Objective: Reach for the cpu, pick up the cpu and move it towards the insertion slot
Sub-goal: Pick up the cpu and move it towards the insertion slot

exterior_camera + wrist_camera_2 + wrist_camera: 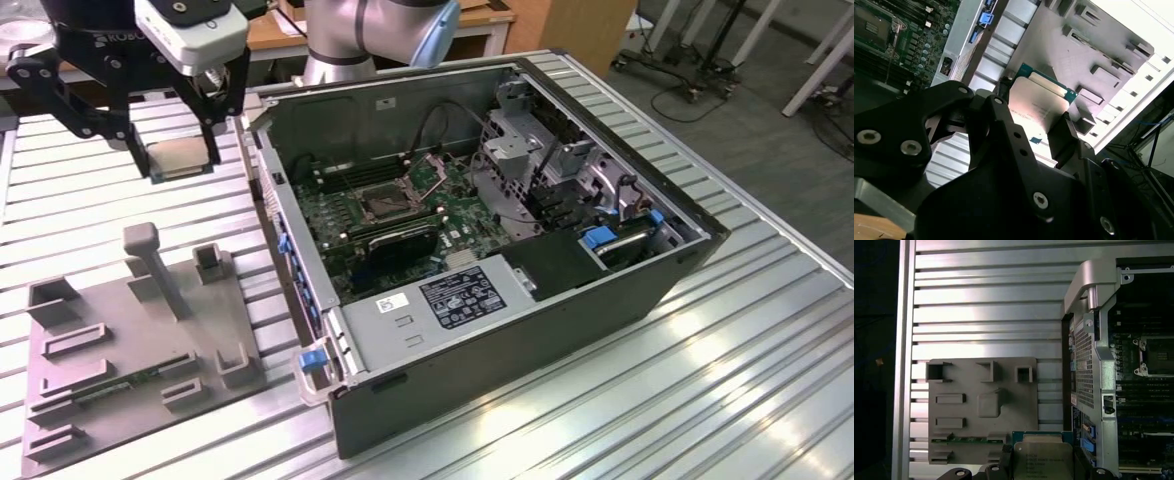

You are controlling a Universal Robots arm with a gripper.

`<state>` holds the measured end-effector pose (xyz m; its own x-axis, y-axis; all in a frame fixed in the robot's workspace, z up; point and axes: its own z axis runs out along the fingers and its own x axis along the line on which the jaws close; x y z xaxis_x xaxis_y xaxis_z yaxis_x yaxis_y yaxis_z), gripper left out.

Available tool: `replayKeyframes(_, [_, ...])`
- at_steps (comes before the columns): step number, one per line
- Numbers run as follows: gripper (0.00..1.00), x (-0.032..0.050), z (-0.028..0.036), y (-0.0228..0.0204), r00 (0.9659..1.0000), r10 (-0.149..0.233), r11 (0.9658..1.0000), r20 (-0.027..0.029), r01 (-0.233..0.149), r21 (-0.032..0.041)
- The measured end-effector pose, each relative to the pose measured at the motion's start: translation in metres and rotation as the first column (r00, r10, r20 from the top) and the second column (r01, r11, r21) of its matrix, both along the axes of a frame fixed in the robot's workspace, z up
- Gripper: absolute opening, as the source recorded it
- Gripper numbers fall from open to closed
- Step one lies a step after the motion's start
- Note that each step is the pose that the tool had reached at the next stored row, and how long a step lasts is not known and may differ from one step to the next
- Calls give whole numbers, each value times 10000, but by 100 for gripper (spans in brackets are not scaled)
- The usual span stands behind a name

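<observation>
The cpu [182,157], a thin square chip with a pale metal top and greenish rim, hangs above the ribbed table, on the exterior view's left of the open computer case. My gripper [180,160] is shut on it, one black finger on each side. Both wrist views show the cpu [1039,102] [1043,460] gripped between the fingers [1061,135]. The insertion slot [387,200], a dark square socket in a silvery frame, lies on the green motherboard inside the case, apart from the chip. It also appears in both wrist views [869,25] [1158,355].
A grey plastic tray [134,340] [979,405] with recesses and upright posts lies on the table, nearer than the gripper in the exterior view, holding a long green circuit stick [127,385]. The case wall [274,190] stands between gripper and motherboard. Cables and drive cages fill the case's far side.
</observation>
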<state>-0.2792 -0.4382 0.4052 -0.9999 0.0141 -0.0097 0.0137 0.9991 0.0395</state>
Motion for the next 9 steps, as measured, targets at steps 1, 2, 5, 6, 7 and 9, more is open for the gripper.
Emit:
replayKeyframes(1, [55,8,0,0,10000,0,10000,0,0,0])
replayKeyframes(2, [55,17,0,0,10000,0,10000,0,0,0])
replayKeyframes(5, [55,42,0,0,10000,0,10000,0,0,0])
replayKeyframes(6, [55,51,-1,0,10000,0,10000,0,0,0])
replayKeyframes(7, [55,58,-1,0,10000,0,10000,-1,0,0])
replayKeyframes(9, [55,75,0,0,10000,0,10000,-1,0,0])
